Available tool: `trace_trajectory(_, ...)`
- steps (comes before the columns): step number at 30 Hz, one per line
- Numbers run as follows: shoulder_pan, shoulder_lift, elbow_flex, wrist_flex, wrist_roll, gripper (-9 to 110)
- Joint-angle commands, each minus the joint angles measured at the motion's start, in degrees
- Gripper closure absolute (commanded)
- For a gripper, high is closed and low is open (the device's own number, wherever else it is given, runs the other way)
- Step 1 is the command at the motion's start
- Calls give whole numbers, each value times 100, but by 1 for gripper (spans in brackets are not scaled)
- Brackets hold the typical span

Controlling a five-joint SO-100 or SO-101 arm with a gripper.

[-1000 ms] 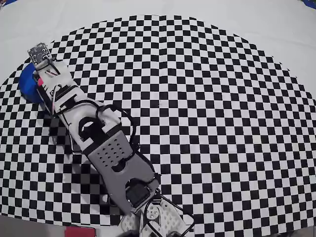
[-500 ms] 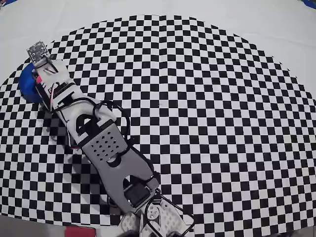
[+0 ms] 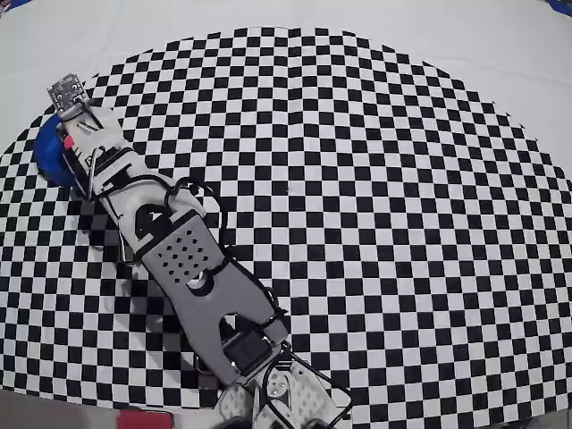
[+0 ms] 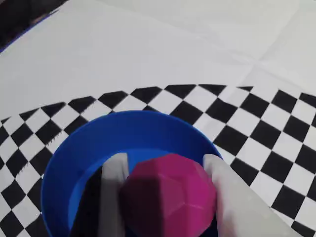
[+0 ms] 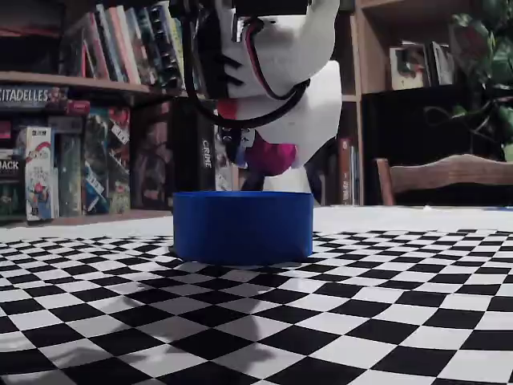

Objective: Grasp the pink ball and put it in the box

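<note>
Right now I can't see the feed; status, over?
Fingers shut on pink ball. Ball above the blue box, not released. Nothing in the way.

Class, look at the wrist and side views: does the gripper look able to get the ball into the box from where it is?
Probably yes. The gripper holds the ball right above the box; the fixed view shows the ball above the rim, nothing between.

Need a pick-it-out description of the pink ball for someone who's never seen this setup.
Start at the black-and-white checkered mat, then go to the round bright-blue shallow container at its left edge in the overhead view. Just above it, the gripper holds the small magenta-pink faceted ball, the only pink sphere there.
</note>
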Motion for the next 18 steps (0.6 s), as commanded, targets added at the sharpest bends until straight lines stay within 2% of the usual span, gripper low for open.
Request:
trace_trajectory(1,-62,26,-343,44,44,101)
trace_trajectory(18,-211,-105,-448,88,44,101)
